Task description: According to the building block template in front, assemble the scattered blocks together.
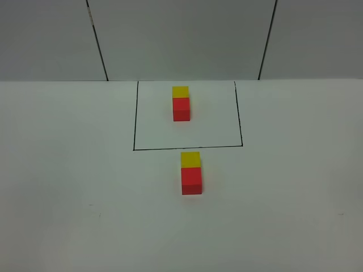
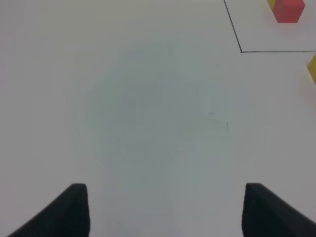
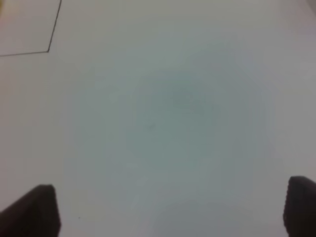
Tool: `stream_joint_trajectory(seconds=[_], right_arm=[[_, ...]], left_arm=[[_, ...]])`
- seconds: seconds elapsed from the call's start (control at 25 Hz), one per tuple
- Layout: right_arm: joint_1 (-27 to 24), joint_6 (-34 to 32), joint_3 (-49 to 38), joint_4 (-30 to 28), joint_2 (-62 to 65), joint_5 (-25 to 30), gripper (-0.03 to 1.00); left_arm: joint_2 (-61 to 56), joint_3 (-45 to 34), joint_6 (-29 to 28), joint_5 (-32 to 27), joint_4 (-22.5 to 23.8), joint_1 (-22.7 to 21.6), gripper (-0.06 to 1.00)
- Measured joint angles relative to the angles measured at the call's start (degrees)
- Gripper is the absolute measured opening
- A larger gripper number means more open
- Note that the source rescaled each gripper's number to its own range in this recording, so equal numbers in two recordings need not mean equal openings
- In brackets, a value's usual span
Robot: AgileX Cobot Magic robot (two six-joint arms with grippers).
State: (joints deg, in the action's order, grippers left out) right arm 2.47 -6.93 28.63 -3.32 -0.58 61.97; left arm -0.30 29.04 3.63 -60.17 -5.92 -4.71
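The template is a black-outlined rectangle (image 1: 134, 122) at the back of the white table, framing a yellow cube (image 1: 180, 92) joined to a red cube (image 1: 181, 109). In front of the frame, the loose yellow block (image 1: 190, 159) sits touching the loose red block (image 1: 191, 181), yellow on the far side. Neither gripper shows in the high view. The left gripper (image 2: 165, 210) is open over bare table; its view shows the frame corner (image 2: 241, 51), the template's red cube (image 2: 288, 10) and an edge of the loose yellow block (image 2: 312, 66). The right gripper (image 3: 173, 212) is open over bare table, with a frame corner (image 3: 48, 51) in view.
A grey panelled wall (image 1: 181, 39) with dark seams stands behind the table. White tabletop (image 1: 68, 187) spreads to both sides of the blocks.
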Motion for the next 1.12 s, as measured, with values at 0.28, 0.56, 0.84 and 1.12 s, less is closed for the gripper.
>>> stream_joint_trajectory(seconds=[0.28, 0.56, 0.84, 1.12], right_arm=[[0.0, -1.4, 0.0, -0.4, 0.0, 0.0, 0.79], [-0.1, -4.0, 0.0, -2.5, 0.0, 0.0, 0.77], [-1.4, -4.9, 0.0, -3.2, 0.0, 0.1, 0.75], [-1.4, -4.9, 0.0, -3.2, 0.0, 0.1, 0.68]], left_arm=[[0.0, 0.0, 0.0, 0.0, 0.0, 0.0, 0.44], [0.0, 0.0, 0.0, 0.0, 0.0, 0.0, 0.44], [0.0, 0.0, 0.0, 0.0, 0.0, 0.0, 0.44], [0.0, 0.0, 0.0, 0.0, 0.0, 0.0, 0.44]])
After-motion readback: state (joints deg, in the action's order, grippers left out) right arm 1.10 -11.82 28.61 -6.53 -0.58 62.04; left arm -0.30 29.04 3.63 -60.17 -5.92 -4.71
